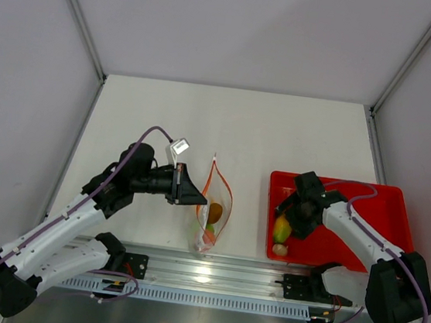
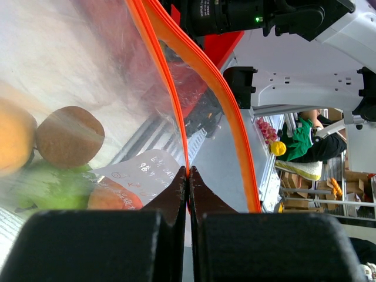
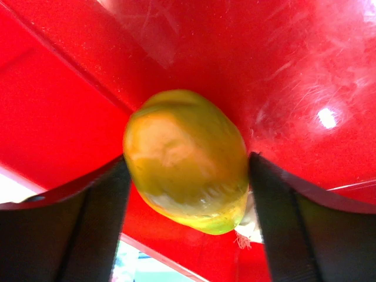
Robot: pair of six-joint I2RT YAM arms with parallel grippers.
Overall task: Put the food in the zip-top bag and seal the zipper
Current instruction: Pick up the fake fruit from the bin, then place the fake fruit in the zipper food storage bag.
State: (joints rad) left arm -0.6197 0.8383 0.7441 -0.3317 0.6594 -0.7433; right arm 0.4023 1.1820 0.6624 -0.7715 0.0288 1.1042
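Note:
The clear zip-top bag (image 1: 214, 208) lies mid-table with its mouth spread. My left gripper (image 1: 196, 198) is shut on one lip of the red-orange zipper (image 2: 161, 64), right at the fingertips (image 2: 188, 173). Through the plastic I see food: a brown kiwi-like ball (image 2: 69, 136), a green apple (image 2: 53, 185) and an orange (image 2: 12, 144). The yellow-green mango (image 1: 282, 230) lies in the red tray (image 1: 364, 225). My right gripper (image 1: 290, 221) is down over it, and both fingers touch the sides of the mango (image 3: 185, 158). A tiny beige piece (image 1: 280, 249) lies beside it.
The red tray stands at the right, close to the table's front edge. A metal rail (image 1: 210, 274) runs along the near edge between the arm bases. The bag's bottom end reaches almost to that rail.

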